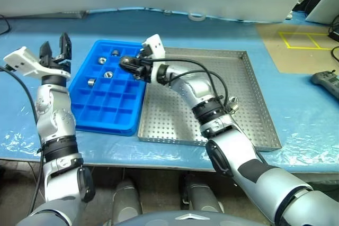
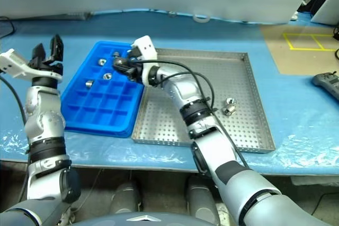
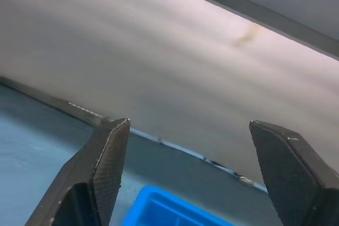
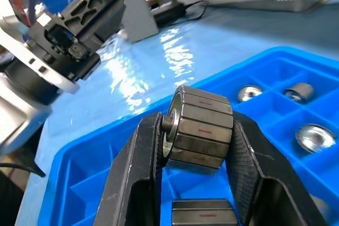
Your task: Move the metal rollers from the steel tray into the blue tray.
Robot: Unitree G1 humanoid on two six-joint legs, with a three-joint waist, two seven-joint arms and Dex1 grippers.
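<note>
From my head camera, looking down at the blue-covered worktop (image 1: 296, 115): my right claw (image 1: 127, 66) reaches across the blue tray (image 1: 100, 117) and pinches a metal roller. Five rollers (image 1: 109, 74) already sit in separate compartments near the tray's far end. Beside it, the steel tray (image 2: 212, 56) holds two rollers left (image 2: 229, 106), near its right side. My left claw (image 1: 57, 51) hangs spread wide and empty, just off the blue tray's left edge.

From my left wrist: two black fingers (image 3: 103, 178) stand far apart with nothing between them.

From my right wrist: the held roller (image 4: 198, 129) sits gripped between my fingers above an open compartment. I judge the job mostly done: this drop, then two more.
</note>
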